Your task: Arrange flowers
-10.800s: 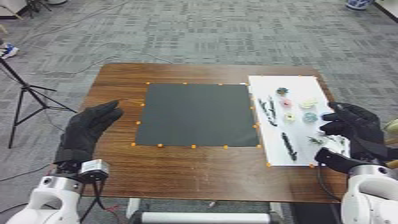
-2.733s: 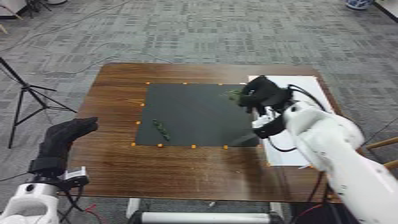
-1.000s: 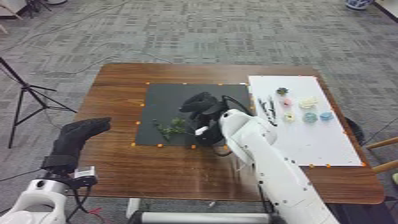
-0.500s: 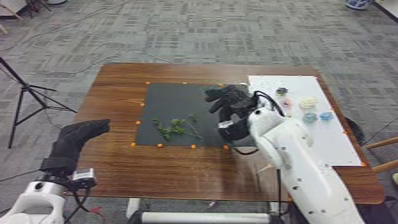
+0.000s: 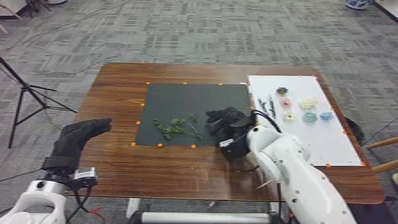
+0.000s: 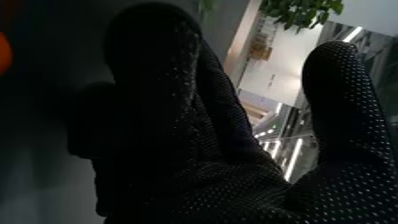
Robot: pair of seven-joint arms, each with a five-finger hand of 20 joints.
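Note:
In the head view my right hand [image 5: 229,124] is over the right front part of the dark mat [image 5: 191,95], open and apart from the green sprigs [image 5: 179,129] lying on the mat to its left. My left hand [image 5: 78,137] is held open beyond the mat's left side. The white board [image 5: 311,145] bears a pink flower [image 5: 285,102], a cream flower [image 5: 308,103], a yellow flower [image 5: 289,116], two blue flowers [image 5: 310,117] and thin dark stems [image 5: 270,105]. In the right wrist view my right hand [image 6: 204,170] has straight fingers, thumb spread, holding nothing; green leaves [image 6: 306,11] appear beyond it.
Orange markers [image 5: 161,145] line the mat's edges. The brown table [image 5: 169,172] extends in front of the mat. A tripod [image 5: 27,87] stands on the floor to the left, and chair legs [image 5: 382,145] are beyond the table's right side.
Since the oldest frame, green sprigs have come to lie on the mat. My right hand let go of one, moved away to the right, then came nearer the table's front. My left hand has lately hardly moved.

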